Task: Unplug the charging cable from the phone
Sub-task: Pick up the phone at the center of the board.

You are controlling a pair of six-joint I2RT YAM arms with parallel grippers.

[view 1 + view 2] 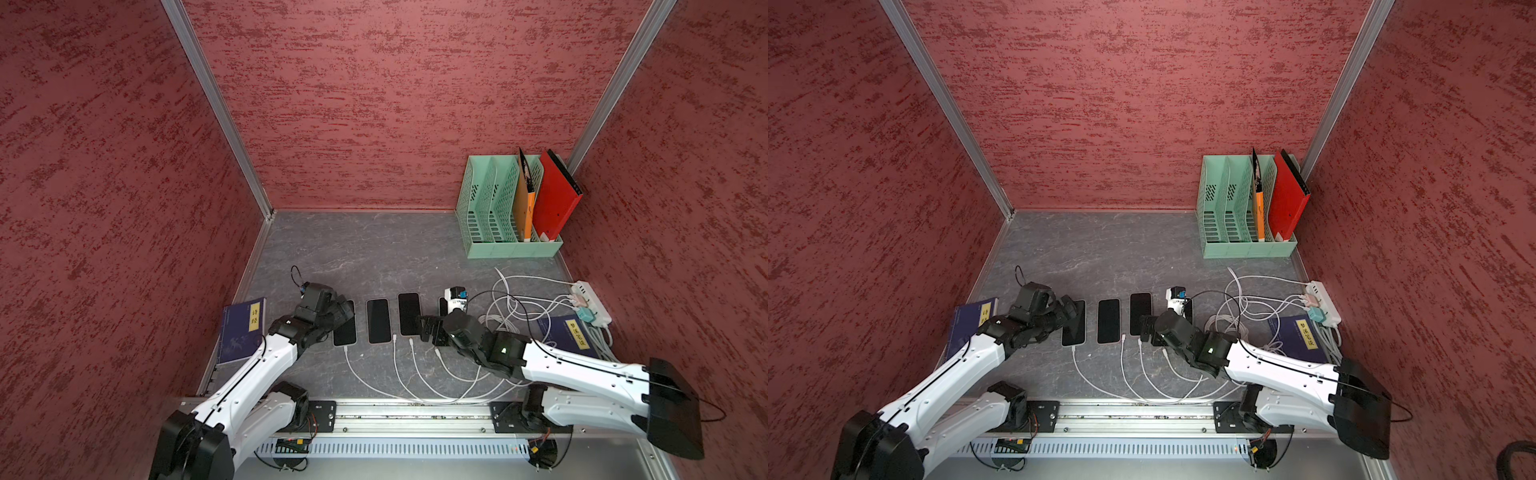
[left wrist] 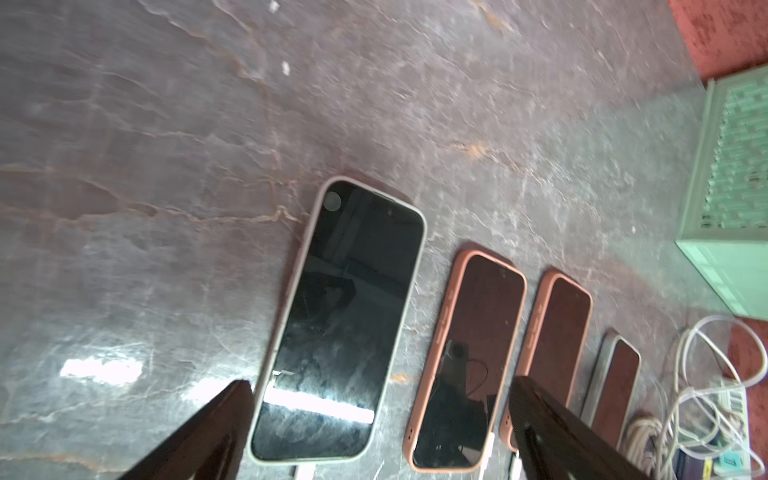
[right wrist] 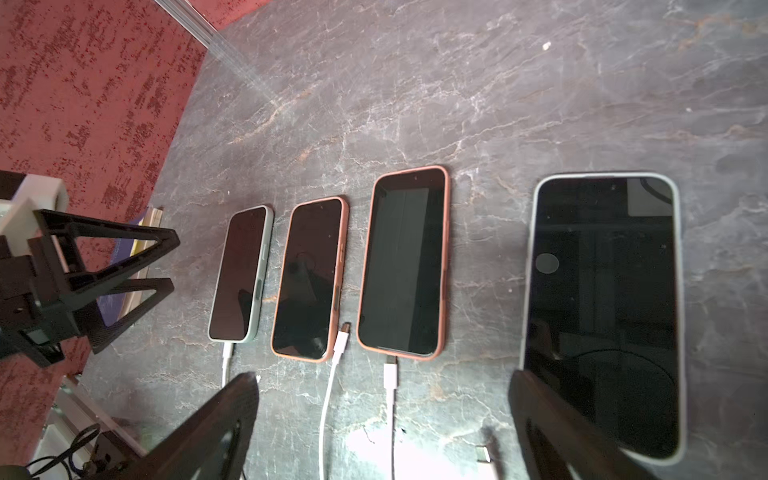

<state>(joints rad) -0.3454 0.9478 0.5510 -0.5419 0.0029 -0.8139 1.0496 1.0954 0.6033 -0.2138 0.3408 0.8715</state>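
Four phones lie screen-up in a row mid-table, ports toward 6 o'clock (12 = back wall): leftmost phone (image 1: 345,334), second phone (image 1: 378,321), third phone (image 1: 409,311), rightmost phone (image 3: 602,291).

- The leftmost cable (image 1: 346,353) is plugged in.
- The second cable plug (image 3: 340,341) lies loose, just beside the second phone's port end.
- The third cable plug (image 3: 390,372) sits right at the third phone's port. Seated or not: can't tell.
- The fourth cable end (image 3: 484,453) lies loose on the table (image 1: 374,249) near the rightmost phone.

The left gripper (image 1: 347,311) hovers over the leftmost phone's 12 o'clock end, fingers spread wide, nothing held. The right gripper (image 1: 420,330) points to 9 o'clock above the rightmost phone, tips by the third phone. Its fingers are spread wide too and hold nothing.

Around the row:
- 9 o'clock: blue book (image 1: 243,332).
- 3 o'clock: second blue book (image 1: 569,334) and the power strip (image 1: 594,307).
- 1 o'clock: green file rack (image 1: 511,249) holding an orange folder (image 1: 523,199) and a red folder (image 1: 555,199).
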